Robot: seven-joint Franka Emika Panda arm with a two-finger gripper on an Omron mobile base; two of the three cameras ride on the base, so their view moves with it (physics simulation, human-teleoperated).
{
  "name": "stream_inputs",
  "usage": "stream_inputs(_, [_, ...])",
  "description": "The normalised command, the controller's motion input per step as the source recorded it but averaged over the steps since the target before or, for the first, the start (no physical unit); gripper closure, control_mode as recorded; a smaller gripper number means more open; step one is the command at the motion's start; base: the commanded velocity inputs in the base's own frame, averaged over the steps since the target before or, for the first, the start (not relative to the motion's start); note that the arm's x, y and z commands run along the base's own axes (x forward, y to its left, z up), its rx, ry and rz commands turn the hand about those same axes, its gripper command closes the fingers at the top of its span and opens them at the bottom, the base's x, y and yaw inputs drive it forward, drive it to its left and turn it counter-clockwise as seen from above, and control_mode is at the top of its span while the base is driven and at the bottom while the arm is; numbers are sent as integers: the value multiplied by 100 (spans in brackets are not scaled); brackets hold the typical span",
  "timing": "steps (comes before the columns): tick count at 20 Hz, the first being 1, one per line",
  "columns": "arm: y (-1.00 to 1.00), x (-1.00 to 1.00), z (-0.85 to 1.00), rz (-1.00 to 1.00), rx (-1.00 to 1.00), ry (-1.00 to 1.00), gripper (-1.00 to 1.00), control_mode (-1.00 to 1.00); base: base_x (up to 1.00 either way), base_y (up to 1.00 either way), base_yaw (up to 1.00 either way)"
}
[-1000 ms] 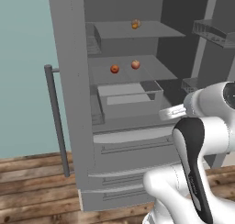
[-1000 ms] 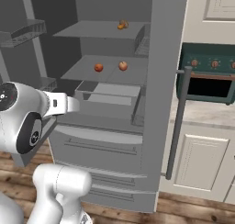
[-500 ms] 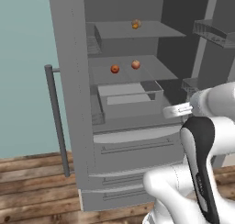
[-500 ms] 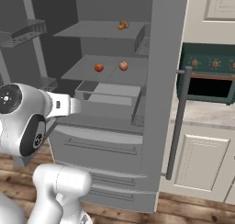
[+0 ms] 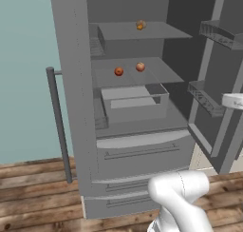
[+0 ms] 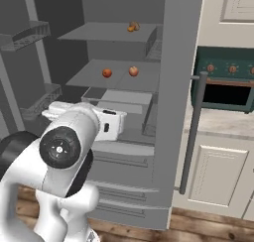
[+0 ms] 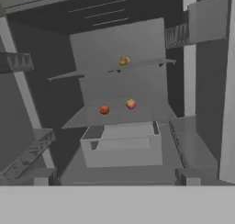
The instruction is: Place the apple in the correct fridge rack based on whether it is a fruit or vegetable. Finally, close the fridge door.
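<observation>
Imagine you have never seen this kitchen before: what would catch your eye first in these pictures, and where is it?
The wide-open grey fridge dominates, its bare interior making four small bright fruits stand out. Two sit side by side on the middle fridge rack: a red apple and a paler reddish fruit to its right. Two orange-brown lumpy fruits rest together on the top shelf.

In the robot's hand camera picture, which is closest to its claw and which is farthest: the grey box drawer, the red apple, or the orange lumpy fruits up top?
1. The grey box drawer, low in the fridge, just beyond the claw.
2. The red apple, on the middle fridge rack, left of a paler round fruit.
3. The orange lumpy fruits, on the top shelf, farthest back and up.
</observation>
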Motion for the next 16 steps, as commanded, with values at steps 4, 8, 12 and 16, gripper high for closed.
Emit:
stream_inputs(4, [-99,-51,8,-9,21,-11,-100,-100,0,0,0])
stream_inputs(8, [-100,17,-27,-5,23,0,-100,-100,0,0,0])
stream_inputs(12, [-98,48,-36,1,30,0,-100,-100,0,0,0])
stream_inputs(16, [-95,37,-42,3,32,0,-100,-100,0,0,0])
